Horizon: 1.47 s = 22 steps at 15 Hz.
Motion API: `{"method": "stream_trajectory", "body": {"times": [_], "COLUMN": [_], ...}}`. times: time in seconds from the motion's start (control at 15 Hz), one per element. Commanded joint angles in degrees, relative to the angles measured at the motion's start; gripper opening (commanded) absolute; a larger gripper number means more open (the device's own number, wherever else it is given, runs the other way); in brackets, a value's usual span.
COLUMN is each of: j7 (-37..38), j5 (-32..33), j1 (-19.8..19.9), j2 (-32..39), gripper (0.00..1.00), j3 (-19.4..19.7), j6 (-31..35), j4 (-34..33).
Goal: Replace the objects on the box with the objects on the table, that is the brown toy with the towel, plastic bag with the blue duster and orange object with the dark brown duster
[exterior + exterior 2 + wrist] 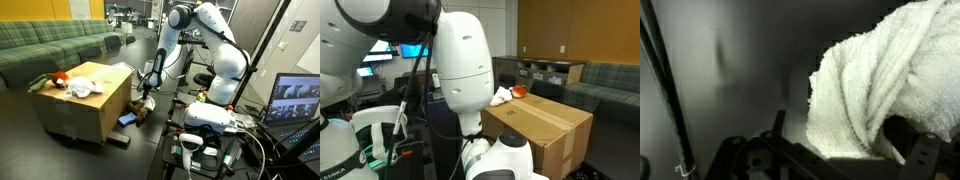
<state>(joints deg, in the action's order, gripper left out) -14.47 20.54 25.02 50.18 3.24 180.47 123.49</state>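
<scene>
Gripper [146, 97] low beside the box [90, 118], jaws spread wide, nothing clamped, towel [890, 80] right at them.
Wrist view: white towel bunched up, reaching in by one finger [915, 150], not squeezed. Orange object [58, 77] sits near the far left corner of the box top, plastic bag [85, 88] mid-top beside it. Blue duster [125, 118] lies on the table [40, 150] just beside the box's bottom edge, near the gripper. The brown toy lies next to the duster.
</scene>
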Motion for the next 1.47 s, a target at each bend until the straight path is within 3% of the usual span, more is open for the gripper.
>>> {"method": "stream_trajectory", "body": {"times": [0.0,0.2,0.27,0.33,0.47,0.73,1.07,1.4], "j7": [-1.11,-0.92,-0.94,-1.08,-1.23,-1.43,-1.73,-4.08], "j5": [-2.09,-2.37,-2.53,-2.65,-2.69,-2.56,-2.26,-1.30], "j1": [-3.40,-4.95,-5.30,-5.19,-5.56,-5.62,-5.78,-3.59], "j2": [2.91,3.69,3.95,3.91,4.32,4.36,3.93,0.79], "gripper": [1.00,1.00,0.96,0.75,0.70,0.37,0.02,0.00], "j3": [2.94,4.18,4.43,4.19,4.38,4.36,5.58,2.36], "j6": [1.42,1.47,1.38,0.91,0.90,0.45,1.70,1.55], "j4": [-2.70,-3.48,-3.71,-3.77,-4.03,-3.73,-2.45,1.58]}}
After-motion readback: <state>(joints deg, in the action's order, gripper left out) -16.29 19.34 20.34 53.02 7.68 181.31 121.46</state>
